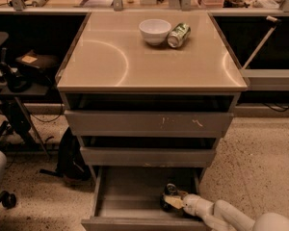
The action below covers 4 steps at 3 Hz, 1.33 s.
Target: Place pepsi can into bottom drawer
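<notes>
The bottom drawer (130, 196) of the grey-brown cabinet is pulled open at the foot of the view. My gripper (172, 200) reaches into it from the lower right on a white arm. It sits at the drawer's right side, around a small dark can with a silver top, the pepsi can (170, 191), which stands upright on the drawer floor. The can's middle is partly hidden by the gripper.
A white bowl (155, 31) and a green can (178, 35) lying on its side sit at the back of the cabinet top (111, 61). The two upper drawers (149, 123) are slightly open. A dark bag (70, 153) and a chair base stand at the left.
</notes>
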Available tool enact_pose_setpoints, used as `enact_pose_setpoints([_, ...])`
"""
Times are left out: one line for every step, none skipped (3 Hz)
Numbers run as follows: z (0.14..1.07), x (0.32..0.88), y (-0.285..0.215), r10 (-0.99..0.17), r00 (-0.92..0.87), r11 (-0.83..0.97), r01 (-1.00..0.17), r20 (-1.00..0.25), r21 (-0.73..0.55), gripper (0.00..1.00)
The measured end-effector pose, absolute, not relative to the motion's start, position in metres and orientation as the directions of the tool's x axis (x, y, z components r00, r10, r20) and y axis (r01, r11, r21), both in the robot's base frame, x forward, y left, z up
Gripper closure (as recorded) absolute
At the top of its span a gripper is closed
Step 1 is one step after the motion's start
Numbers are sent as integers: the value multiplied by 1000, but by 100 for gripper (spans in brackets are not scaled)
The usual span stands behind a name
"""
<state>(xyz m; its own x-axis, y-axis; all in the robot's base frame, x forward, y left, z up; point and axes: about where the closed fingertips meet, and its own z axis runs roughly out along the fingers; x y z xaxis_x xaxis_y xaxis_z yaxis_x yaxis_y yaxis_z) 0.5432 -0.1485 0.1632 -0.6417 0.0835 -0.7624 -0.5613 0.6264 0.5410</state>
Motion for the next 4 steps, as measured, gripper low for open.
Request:
enact_pose_setpoints([163, 543, -148, 83, -642, 626, -561, -762, 541, 0])
enact_pose_setpoints([163, 543, -148, 83, -642, 626, -561, -762, 541, 0])
enact_pose_setpoints([173, 545, -158, 90, -635, 636, -556, -767, 535, 0])
enact_pose_setpoints([211, 548, -204, 121, -623, 650, -539, -773, 536, 0])
